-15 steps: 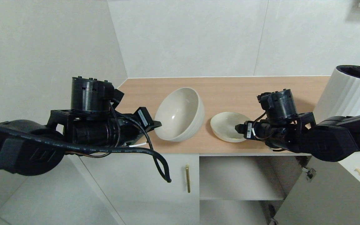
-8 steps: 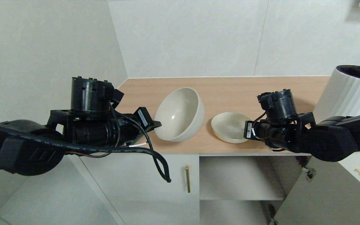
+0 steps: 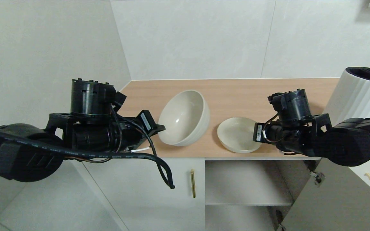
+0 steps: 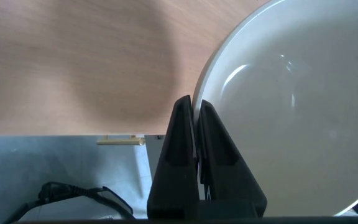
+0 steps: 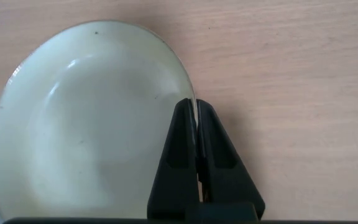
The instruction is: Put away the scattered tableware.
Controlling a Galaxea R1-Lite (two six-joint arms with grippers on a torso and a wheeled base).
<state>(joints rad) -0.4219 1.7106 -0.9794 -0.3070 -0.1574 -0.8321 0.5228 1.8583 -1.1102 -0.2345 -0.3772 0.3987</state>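
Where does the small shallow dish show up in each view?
Head view: shallow dish at the front edge of the wooden countertop, right of the large bowl, rim gripped by the right end effector.
Left wrist view: not in it.
Right wrist view: straight ahead, rim between the fingers.
Shared landmark: the wooden countertop.

Over the last second our right gripper [image 3: 256,134], pinching the rim of the small dish [image 3: 238,134], has drawn back a little to the right and toward the front edge of the surface [image 3: 236,96]. The dish has come along with it and now lies less flat, slightly more tipped up than before. Our left arm has eased very slightly to the left, and the large bowl [image 3: 185,117] in the left gripper [image 3: 161,128] has hardly shifted.
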